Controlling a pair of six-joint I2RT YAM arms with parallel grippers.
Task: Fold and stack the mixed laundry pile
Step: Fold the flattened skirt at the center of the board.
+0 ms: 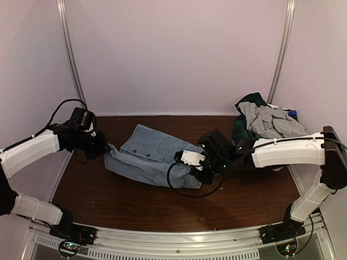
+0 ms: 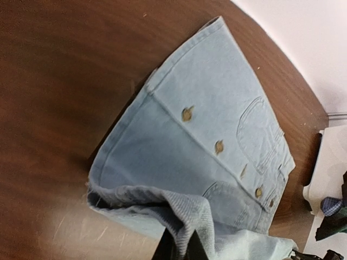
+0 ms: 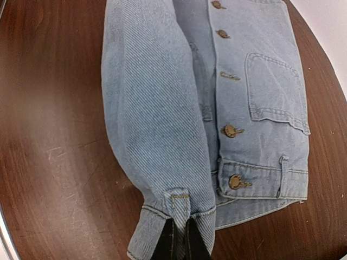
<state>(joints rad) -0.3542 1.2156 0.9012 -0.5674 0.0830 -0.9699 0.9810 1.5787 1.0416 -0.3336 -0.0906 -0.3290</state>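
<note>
A light blue denim skirt (image 1: 152, 154) (image 2: 217, 108) (image 3: 255, 81) lies button side up on the brown table (image 1: 108, 195), between the two arms. My left gripper (image 1: 107, 149) (image 2: 181, 246) is shut on a bunched fold at the skirt's left end. At the garment's right end, my right gripper (image 1: 196, 172) (image 3: 181, 238) is shut on the waistband at a belt loop. The mixed laundry pile (image 1: 265, 122), a rumpled heap of dark green, grey, white and blue, sits at the back right behind the right arm.
Pale walls close the table at the back and both sides. Bare brown wood (image 1: 238, 200) shows in front of the skirt. A metal rail (image 1: 190, 238) with both arm bases runs along the near edge.
</note>
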